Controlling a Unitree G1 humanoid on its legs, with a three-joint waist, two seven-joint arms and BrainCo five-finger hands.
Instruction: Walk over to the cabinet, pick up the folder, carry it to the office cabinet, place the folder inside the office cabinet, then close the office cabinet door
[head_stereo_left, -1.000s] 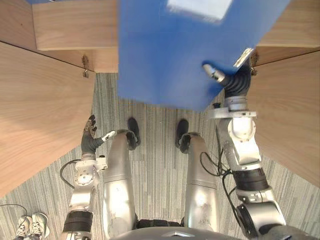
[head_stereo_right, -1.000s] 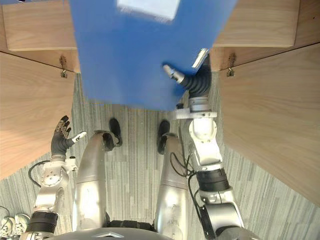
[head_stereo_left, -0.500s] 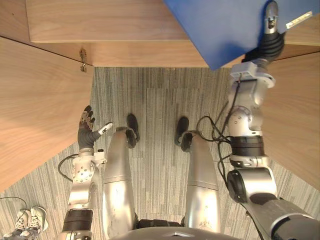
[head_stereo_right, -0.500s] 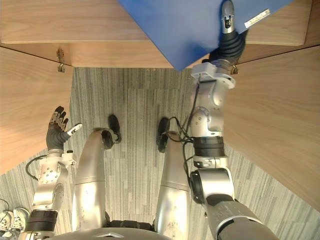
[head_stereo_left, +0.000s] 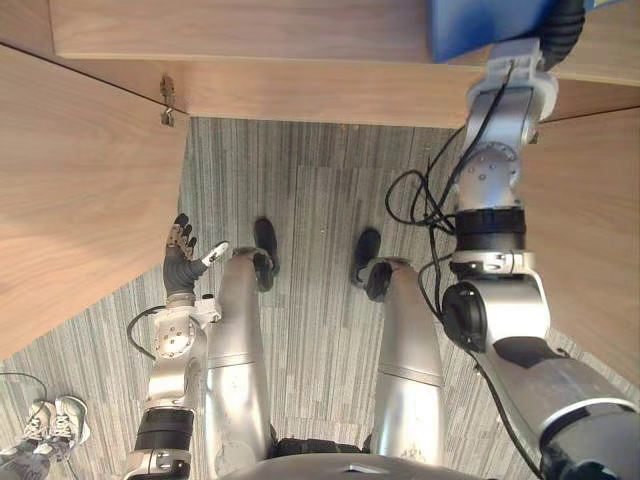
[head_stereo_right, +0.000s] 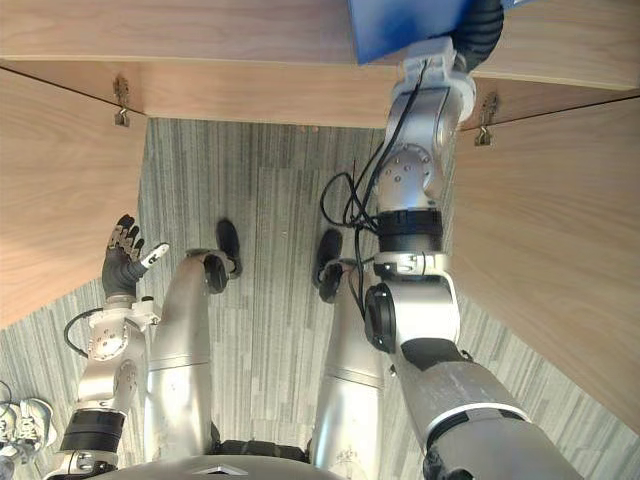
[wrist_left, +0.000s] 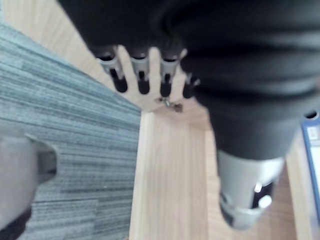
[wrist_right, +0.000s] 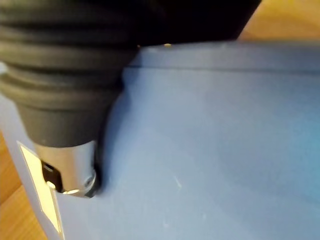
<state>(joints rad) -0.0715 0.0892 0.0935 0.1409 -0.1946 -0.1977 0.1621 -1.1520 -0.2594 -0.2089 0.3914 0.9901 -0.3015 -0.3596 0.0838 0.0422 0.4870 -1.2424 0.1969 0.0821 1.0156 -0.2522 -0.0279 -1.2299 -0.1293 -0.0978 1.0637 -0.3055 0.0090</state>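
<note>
The right hand (wrist_right: 67, 167) grips the blue folder (head_stereo_left: 480, 25), its thumb pressed flat on the cover, and holds it in over the shelf of the open wooden cabinet (head_stereo_left: 250, 40). The left hand (head_stereo_left: 181, 265) hangs low near the left cabinet door (head_stereo_left: 80, 200), fingers straight and empty, above the striped carpet (head_stereo_left: 310, 180).

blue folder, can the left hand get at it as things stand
Probably not: the left hand hangs open down beside the wooden door, while the blue folder is far across over the cabinet shelf, pinched in the right hand.
</note>
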